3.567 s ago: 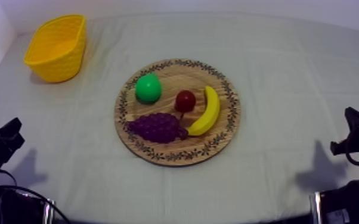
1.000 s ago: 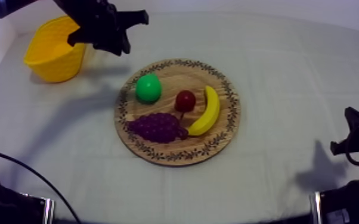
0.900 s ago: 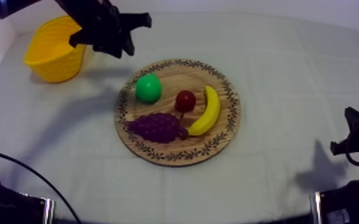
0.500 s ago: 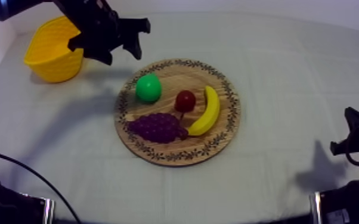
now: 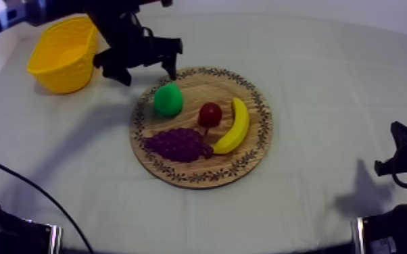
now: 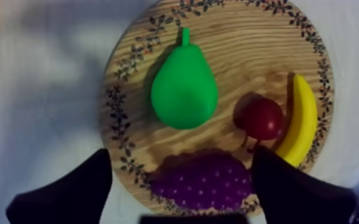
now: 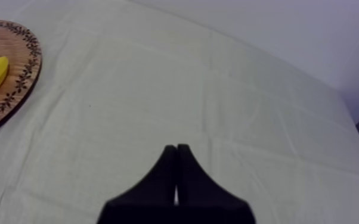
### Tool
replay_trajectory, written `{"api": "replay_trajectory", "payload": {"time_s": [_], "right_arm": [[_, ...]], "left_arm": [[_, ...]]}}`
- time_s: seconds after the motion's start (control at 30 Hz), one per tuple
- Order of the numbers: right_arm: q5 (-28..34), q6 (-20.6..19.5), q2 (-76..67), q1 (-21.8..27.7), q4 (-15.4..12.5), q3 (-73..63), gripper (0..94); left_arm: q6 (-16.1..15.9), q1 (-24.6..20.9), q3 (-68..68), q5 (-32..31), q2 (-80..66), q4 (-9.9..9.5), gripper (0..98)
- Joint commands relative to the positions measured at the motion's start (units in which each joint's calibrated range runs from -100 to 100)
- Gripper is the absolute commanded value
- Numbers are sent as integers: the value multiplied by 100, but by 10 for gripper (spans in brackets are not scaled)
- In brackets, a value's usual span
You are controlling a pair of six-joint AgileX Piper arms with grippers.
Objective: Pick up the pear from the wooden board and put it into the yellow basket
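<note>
Left end effector [image 5: 147,67]: released, hovering upper left.
Pear [image 5: 168,99]: on wooden board [image 5: 253,145], just below it in frame.
Right end effector [image 7: 176,149]: clenched, empty.

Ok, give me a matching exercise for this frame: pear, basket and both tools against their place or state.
1. pear
2. basket
3. left tool
4. right tool

A. shut, over bare cloth
B. open, above the board
C. lying on the board, not gripped
D. on the cloth, off the board

Pairs: 1-C, 2-D, 3-B, 4-A.
</note>
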Motion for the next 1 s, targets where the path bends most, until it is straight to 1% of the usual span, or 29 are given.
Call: {"api": "replay_trajectory", "payload": {"time_s": [0.0, 0.23, 0.57, 0.63, 0.73, 0.97], "right_arm": [[-5, 3, 0, -1, -2, -2, 4], [-5, 3, 0, -1, -2, -2, 4], [-5, 3, 0, -1, -2, -2, 4], [-5, 3, 0, -1, -2, -2, 4], [-5, 3, 0, -1, -2, -2, 4], [-5, 1, 0, -1, -2, -2, 4]], "left_arm": [[-21, 5, -65, -58, 352, 11, 889], [-56, 11, -493, -156, 1228, 56, 943], [-56, -16, -1050, -186, 2107, 85, 941], [-53, -23, -1092, -186, 2183, 90, 912], [-48, -27, -1118, -187, 2248, 93, 826], [-81, -22, -1185, -187, 2371, 103, 569]]}}
